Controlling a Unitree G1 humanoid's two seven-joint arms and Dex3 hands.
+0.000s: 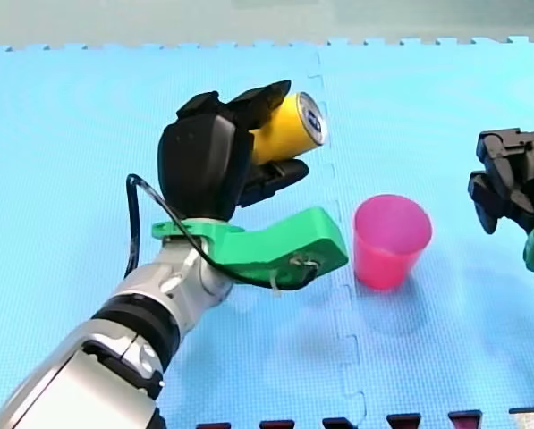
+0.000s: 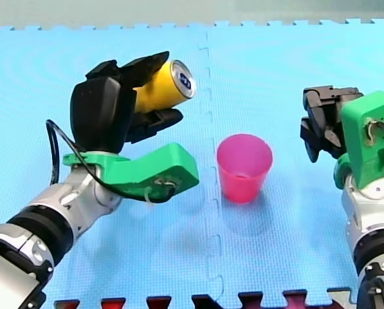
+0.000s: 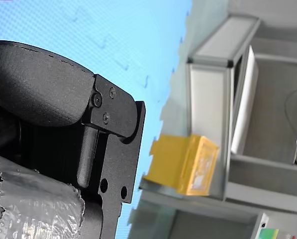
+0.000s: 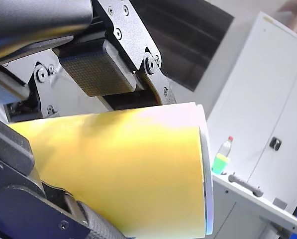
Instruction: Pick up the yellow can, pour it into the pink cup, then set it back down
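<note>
Pouring stage, approach to the pink cup (image 1: pixel 390 241). The left robot hand (image 1: pixel 217 152) is closed round the yellow can (image 1: pixel 289 125), with one finger over the can's top side and the others under it. The can is held clear of the blue foam mat (image 1: pixel 428 107), up and to the left of the pink cup and somewhat beyond it. It lies close to its side, lid end turned toward the cup and a little higher than its base. In the second wrist view the fingers (image 4: pixel 96 72) press against the yellow wall, and the grip looks firm to me. The pink cup stands upright on the mat with its mouth unobstructed, and the can's lid is not over that mouth. The green wrist bracket (image 1: pixel 284 246) of the left arm sits just left of the cup, apart from it. The right robot hand (image 2: pixel 323 122) is to the right of the cup, near it but not touching, and carries nothing; I cannot tell how far open it is. I judge that the lift is done and the pour barely begun. Next I would bring the lid end across until it hangs above the cup's mouth, then roll the wrist so the lid drops below the base. I would keep the bracket off the cup wall, as a light cup would tip easily.
</note>
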